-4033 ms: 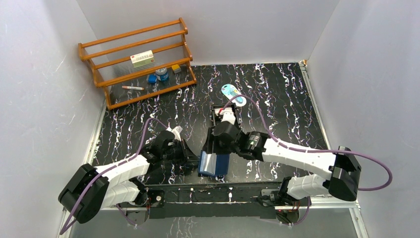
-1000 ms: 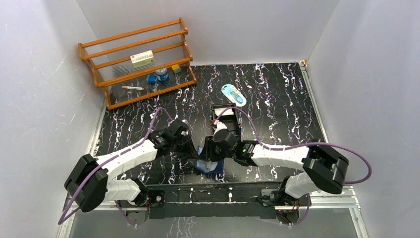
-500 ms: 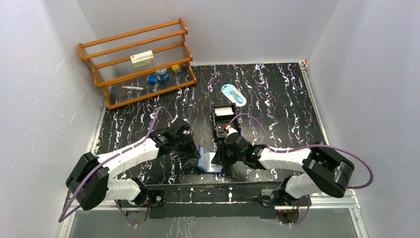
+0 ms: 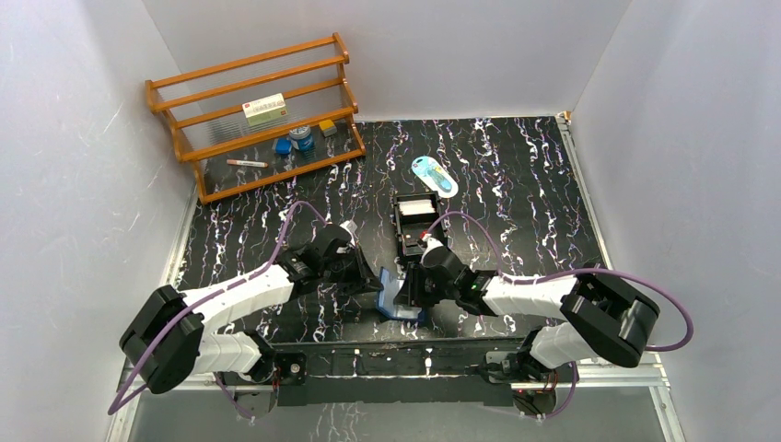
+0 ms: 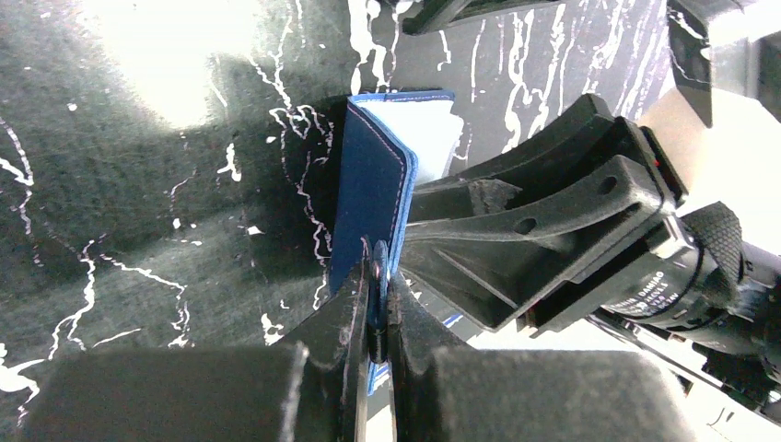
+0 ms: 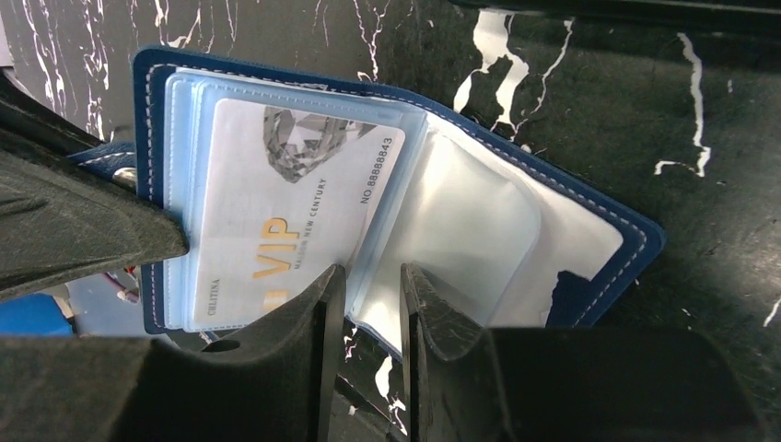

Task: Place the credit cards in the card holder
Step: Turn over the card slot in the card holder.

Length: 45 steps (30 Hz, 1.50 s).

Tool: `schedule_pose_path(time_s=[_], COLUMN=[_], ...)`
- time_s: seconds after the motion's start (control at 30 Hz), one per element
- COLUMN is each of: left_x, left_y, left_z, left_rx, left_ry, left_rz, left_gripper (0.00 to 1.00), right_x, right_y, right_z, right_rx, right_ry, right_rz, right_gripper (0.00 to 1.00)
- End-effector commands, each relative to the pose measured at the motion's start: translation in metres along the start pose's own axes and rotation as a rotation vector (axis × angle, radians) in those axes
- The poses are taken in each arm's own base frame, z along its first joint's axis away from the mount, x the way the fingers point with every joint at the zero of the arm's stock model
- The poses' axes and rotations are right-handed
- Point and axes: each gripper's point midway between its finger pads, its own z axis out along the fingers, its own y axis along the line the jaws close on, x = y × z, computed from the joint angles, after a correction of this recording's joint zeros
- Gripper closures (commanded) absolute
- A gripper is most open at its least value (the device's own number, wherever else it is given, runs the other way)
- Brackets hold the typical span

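**Count**
- Two arms, each with one end effector.
- One card holder. It lies open on the tabletop at the lower centre of the top view, between the two end effectors.
- One credit card, white with gold "VIP" print. It sits inside a clear pocket on the left half of the card holder.
- One black tray, just above the card holder in the top view. White credit cards show at its upper end.
- One wooden rack at the upper left. It carries one white-and-green box, one can, two small blocks and one pen.
- One light-blue oval item, above the tray.

**End effector state**
- The left end effector is clenched on the edge of the card holder's navy cover and holds that cover raised.
- The right end effector is partly closed. Its fingers stand a narrow gap apart at the lower edge of the clear pockets, beside the VIP card.

**Hidden or unclear**
- In the top view, the two end effectors cover part of the card holder, so you see only some of its open inside and blue edges.
- In the right wrist view, a finger of the left end effector hides the card holder's left edge.
- You cannot count the cards in the tray.
- The clear pockets overlap, so their number is uncertain.
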Motion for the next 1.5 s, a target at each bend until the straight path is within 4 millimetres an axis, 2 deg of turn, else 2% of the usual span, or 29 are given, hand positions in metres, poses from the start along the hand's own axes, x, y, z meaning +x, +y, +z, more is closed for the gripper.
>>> schedule_pose_path(time_s=[0.0, 0.3, 0.57, 0.77, 0.83, 1.13, 1.3, 1.47], left_x=[-0.003, -0.003, 0.003, 0.0, 0.0, -0.004, -0.003, -0.005], left_y=[-0.032, -0.045, -0.023, -0.023, -0.022, -0.024, -0.022, -0.027], left_z=[-0.006, -0.01, 0.009, 0.014, 0.015, 0.012, 0.012, 0.009], left_rx=[0.15, 0.245, 0.152, 0.128, 0.117, 0.115, 0.111, 0.127], left_ry=[-0.006, -0.026, 0.018, 0.026, 0.034, 0.012, 0.016, 0.005], left_rz=[0.019, 0.044, 0.042, 0.064, 0.068, 0.079, 0.071, 0.08], left_gripper=[1.0, 1.0, 0.76, 0.64, 0.63, 0.71, 0.86, 0.94], right_x=[-0.001, -0.003, 0.005, 0.004, 0.005, 0.005, 0.005, 0.005], right_y=[0.001, -0.004, -0.006, -0.006, -0.006, -0.006, -0.006, -0.006], right_z=[0.002, -0.002, -0.001, -0.001, 0.0, 0.0, 0.0, 0.0], right_rx=[-0.029, -0.037, -0.054, -0.057, -0.058, -0.057, -0.058, -0.059], right_ry=[-0.006, 0.007, 0.049, 0.055, 0.061, 0.068, 0.072, 0.073], right_rz=[-0.016, -0.027, -0.055, -0.062, -0.066, -0.07, -0.069, -0.07], right_gripper=[0.64, 0.63, 0.63, 0.64, 0.64, 0.64, 0.64, 0.64])
